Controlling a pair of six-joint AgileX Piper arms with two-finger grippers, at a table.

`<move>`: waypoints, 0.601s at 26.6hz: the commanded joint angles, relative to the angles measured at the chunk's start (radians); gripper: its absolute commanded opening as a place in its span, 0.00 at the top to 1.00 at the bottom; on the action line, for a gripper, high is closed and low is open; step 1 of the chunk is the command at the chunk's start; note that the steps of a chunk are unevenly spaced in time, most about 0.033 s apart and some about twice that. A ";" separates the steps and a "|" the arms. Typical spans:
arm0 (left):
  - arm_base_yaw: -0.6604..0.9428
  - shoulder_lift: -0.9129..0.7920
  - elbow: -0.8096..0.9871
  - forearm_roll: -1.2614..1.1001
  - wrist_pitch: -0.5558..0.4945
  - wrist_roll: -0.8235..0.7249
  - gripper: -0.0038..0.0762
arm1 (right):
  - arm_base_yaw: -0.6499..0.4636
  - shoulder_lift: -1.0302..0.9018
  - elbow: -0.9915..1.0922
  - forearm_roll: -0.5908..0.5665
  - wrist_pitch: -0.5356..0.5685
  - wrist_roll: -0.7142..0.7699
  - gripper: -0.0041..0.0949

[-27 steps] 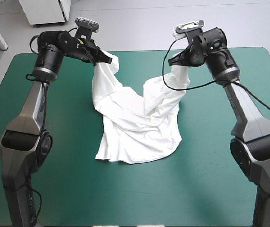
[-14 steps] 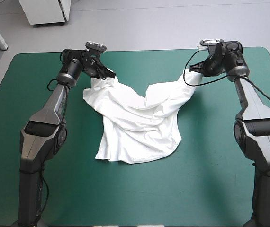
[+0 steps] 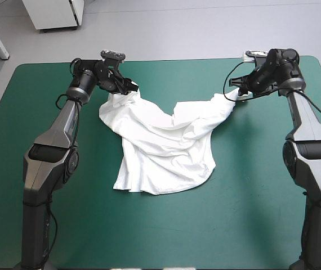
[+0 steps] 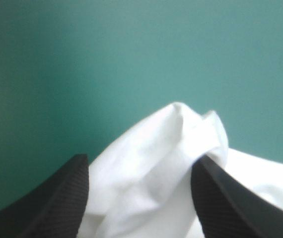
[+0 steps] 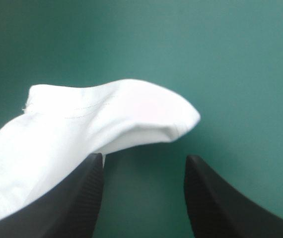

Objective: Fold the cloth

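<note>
Teal-green cover (image 3: 149, 236) now carries most of the T-shirt (image 3: 160, 146), wrinkled in the frame's middle, since the left gripper (image 3: 130, 88) at upper left and the right gripper (image 3: 237, 93) at upper right have lowered its 2 corners and stand with jaws apart, so I judge smoothing comes next.
</note>
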 commanded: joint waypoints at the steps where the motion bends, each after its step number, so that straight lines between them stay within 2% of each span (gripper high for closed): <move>1: 0.000 -0.115 -0.038 0.014 0.021 0.017 0.40 | -0.028 -0.083 -0.090 0.025 0.025 0.002 0.48; 7: 0.000 -0.187 -0.117 0.076 0.075 0.029 0.42 | -0.042 -0.186 -0.123 0.040 0.046 -0.002 0.52; 9: 0.000 -0.219 -0.157 0.076 0.124 0.046 0.43 | -0.042 -0.228 -0.123 0.040 0.068 -0.004 0.53; 12: 0.000 -0.337 -0.186 0.080 0.219 0.080 0.51 | -0.042 -0.343 -0.107 0.072 0.099 -0.021 0.53; 16: 0.000 -0.456 -0.186 0.125 0.252 0.086 0.53 | -0.042 -0.454 -0.086 0.074 0.099 -0.020 0.53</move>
